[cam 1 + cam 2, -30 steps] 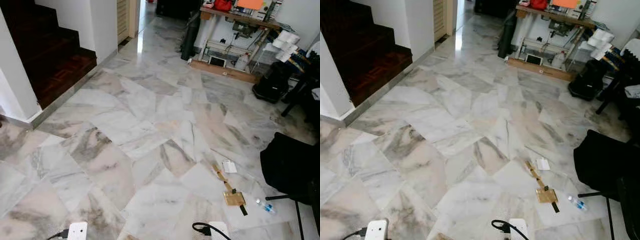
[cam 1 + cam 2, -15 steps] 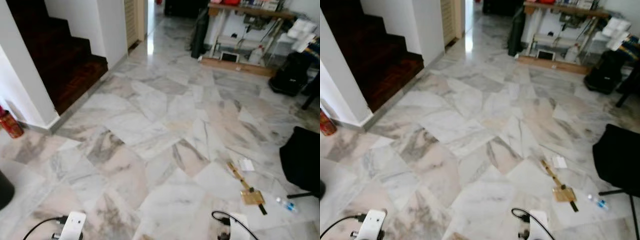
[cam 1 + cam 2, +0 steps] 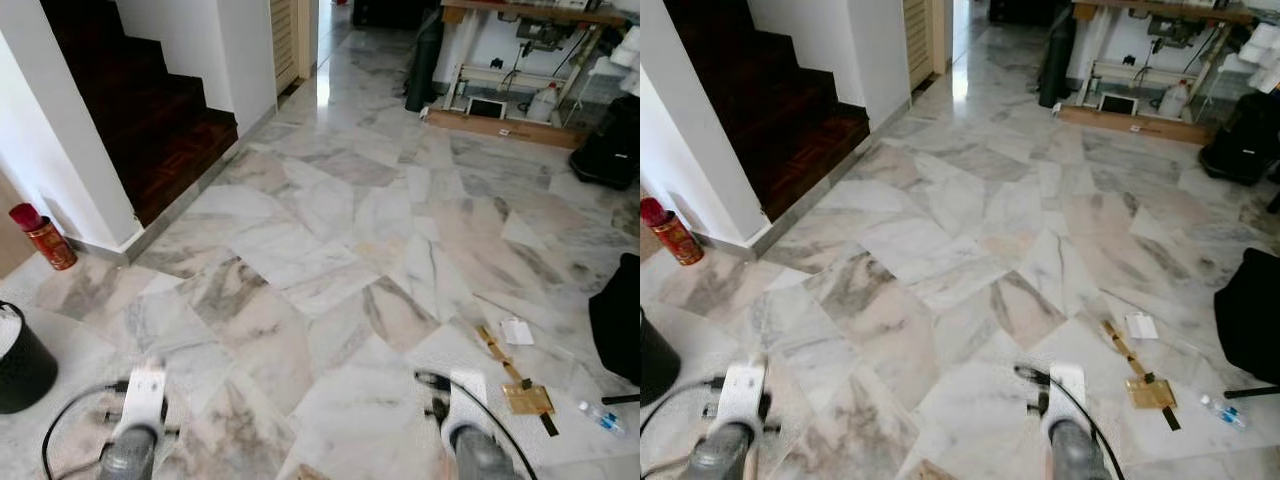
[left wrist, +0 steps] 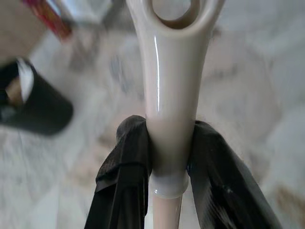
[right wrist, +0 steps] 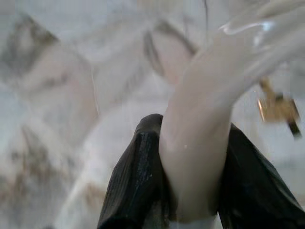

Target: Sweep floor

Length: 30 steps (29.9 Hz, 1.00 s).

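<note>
carrying two cream handles over the marble floor (image 3: 300, 230), with the sweeping itself seemingly not yet begun. left claw (image 4: 167, 157) closing both black fingers (image 4: 126, 167) on a glossy cream handle (image 4: 171, 95) with a hanging hole at its tip, likely the broom. right claw (image 5: 190, 181) pinching a second cream handle (image 5: 214, 109), perhaps the dustpan, though not possible to tell which is which.

lying ahead and to the right of the right claw: the litter, namely a strip and square of brown cardboard (image 3: 522, 392), a white scrap (image 3: 516, 331) just beyond it, and a small plastic bottle (image 3: 600, 415) further right. judging the next move as turning toward that patch, lowering the broom end to the floor beyond the scraps and drawing them back together.

standing to the left of the left claw: a black bin (image 3: 22, 360), with a red can (image 3: 42, 236) beyond it at the foot of a white wall. rising further ahead on the left: dark wooden stairs (image 3: 150, 120). waiting far ahead to the right: a cluttered work table (image 3: 520, 40) and a black bag (image 3: 612, 150); close on the right, a dark chair (image 3: 618, 315). gleaming, smooth stone, so light scraps likely sliding easily.
</note>
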{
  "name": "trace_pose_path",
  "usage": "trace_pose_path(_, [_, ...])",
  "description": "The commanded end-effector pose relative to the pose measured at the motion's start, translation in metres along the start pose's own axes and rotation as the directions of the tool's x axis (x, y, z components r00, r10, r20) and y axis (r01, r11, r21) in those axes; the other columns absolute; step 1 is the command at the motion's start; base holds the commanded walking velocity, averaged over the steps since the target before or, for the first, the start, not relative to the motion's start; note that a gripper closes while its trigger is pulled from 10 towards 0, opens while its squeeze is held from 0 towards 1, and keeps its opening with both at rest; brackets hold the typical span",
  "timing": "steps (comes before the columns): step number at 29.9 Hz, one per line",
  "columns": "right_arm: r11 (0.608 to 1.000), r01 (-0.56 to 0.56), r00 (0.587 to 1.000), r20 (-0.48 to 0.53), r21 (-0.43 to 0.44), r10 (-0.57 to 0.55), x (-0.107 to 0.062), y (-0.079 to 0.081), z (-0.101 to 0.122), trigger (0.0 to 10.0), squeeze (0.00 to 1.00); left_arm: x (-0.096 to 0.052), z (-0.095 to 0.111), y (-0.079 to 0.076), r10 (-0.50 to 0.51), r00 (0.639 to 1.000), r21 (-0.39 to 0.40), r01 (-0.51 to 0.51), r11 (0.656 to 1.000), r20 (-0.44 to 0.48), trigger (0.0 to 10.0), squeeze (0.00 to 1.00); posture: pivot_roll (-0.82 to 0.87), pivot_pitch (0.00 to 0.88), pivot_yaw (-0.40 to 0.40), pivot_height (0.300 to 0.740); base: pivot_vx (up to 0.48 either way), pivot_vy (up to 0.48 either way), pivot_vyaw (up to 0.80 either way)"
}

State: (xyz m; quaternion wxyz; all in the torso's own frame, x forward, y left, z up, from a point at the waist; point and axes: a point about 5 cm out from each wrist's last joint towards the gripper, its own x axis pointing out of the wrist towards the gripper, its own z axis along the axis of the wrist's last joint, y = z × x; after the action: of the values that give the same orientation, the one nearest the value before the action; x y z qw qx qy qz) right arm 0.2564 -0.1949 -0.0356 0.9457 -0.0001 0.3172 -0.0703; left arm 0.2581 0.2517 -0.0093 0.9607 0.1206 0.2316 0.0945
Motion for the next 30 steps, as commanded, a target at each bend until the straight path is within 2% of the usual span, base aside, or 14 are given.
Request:
trace_pose_path(1, [0.998,-0.007,0.99,0.14,0.057,-0.001,0.004,0.009,0.03,10.0,0.0,0.005,0.019,0.01,0.023,0.996,0.019,-0.025,1.0,0.084,10.0,0.0,0.19,0.0,0.019,0.74,0.0,0.0,0.0])
trace_pose_path(3, [0.998,-0.014,0.983,0.182,0.066,0.002,0.005,0.014,0.039,10.0,0.0,0.01,0.033,0.014,0.038,0.991,0.006,-0.039,0.999,0.132,10.0,0.0,0.18,0.0,0.027,0.74,0.0,0.0,0.0])
trace_pose_path(4, [0.998,-0.017,0.967,0.254,0.057,0.002,0.005,0.018,0.054,10.0,0.0,0.014,0.053,0.019,0.065,0.976,-0.022,-0.062,0.998,0.206,10.0,0.0,0.18,0.0,0.027,0.74,0.0,0.0,0.0])
trace_pose_path(10, [1.0,-0.015,0.913,0.408,0.022,0.005,0.003,0.027,0.087,10.0,0.0,0.018,0.092,0.021,0.104,0.933,-0.076,-0.083,0.994,0.343,10.0,0.0,0.15,0.0,0.028,0.74,0.0,0.0,0.0])
trace_pose_path(11, [1.0,-0.014,0.874,0.486,-0.006,0.015,0.001,0.03,0.105,10.0,0.0,0.019,0.111,0.018,0.1,0.907,-0.083,-0.072,0.994,0.409,10.0,0.0,0.13,0.0,0.028,0.74,0.0,0.0,0.0])
trace_pose_path(12, [1.0,-0.009,0.857,0.514,-0.024,0.02,0.0,0.032,0.113,10.0,0.0,0.019,0.12,0.015,0.096,0.894,-0.091,-0.062,0.994,0.439,10.0,0.0,0.12,0.0,0.023,0.74,0.0,0.0,0.0])
trace_pose_path(14, [0.999,-0.005,0.846,0.532,-0.036,0.023,-0.001,0.032,0.119,10.0,0.0,0.019,0.126,0.014,0.093,0.884,-0.096,-0.055,0.994,0.458,10.0,0.0,0.11,0.0,0.02,0.74,0.0,0.0,0.0])
trace_pose_path(17, [0.998,0.003,0.806,0.591,-0.063,0.035,-0.004,0.031,0.137,10.0,0.0,0.019,0.152,-0.001,0.062,0.849,-0.13,0.008,0.991,0.525,10.0,0.0,0.1,0.0,0.015,0.74,0.0,0.0,0.0])
trace_pose_path(19, [0.998,0.006,0.797,0.603,-0.063,0.033,-0.005,0.029,0.139,10.0,0.0,0.019,0.156,-0.005,0.056,0.842,-0.137,0.021,0.99,0.536,10.0,0.0,0.09,0.0,0.016,0.74,0.0,0.0,0.0])
trace_pose_path(20, [0.999,0.016,0.784,0.621,-0.051,0.019,-0.006,0.024,0.142,10.0,0.0,0.019,0.163,-0.015,0.027,0.833,-0.13,0.054,0.99,0.553,10.0,0.0,0.09,0.0,0.023,0.74,0.0,0.0,0.0])
trace_pose_path(23, [0.999,0.04,0.773,0.634,-0.03,-0.012,-0.007,0.017,0.142,10.0,0.0,0.018,0.17,-0.026,-0.017,0.826,-0.115,0.098,0.989,0.564,10.0,0.0,0.07,0.0,0.039,0.74,0.0,0.0,0.0])
trace_pose_path(27, [0.997,0.075,0.764,0.643,0.006,-0.061,-0.008,0.008,0.141,10.0,0.0,0.019,0.173,-0.034,-0.072,0.827,-0.084,0.143,0.986,0.558,10.0,0.0,0.01,0.0,0.097,0.74,0.0,0.0,0.0])
trace_pose_path(28, [0.996,0.084,0.758,0.648,0.026,-0.08,-0.009,0.005,0.141,10.0,0.0,0.02,0.173,-0.036,-0.098,0.826,-0.062,0.159,0.985,0.555,10.0,0.0,-0.02,0.0,0.139,0.74,0.0,0.0,0.0])
trace_pose_path(30, [0.995,0.09,0.753,0.651,0.038,-0.093,-0.01,0.004,0.141,10.0,0.0,0.02,0.174,-0.037,-0.116,0.826,-0.046,0.169,0.984,0.552,10.0,0.0,-0.02,0.0,0.139,0.74,0.0,0.0,0.0])
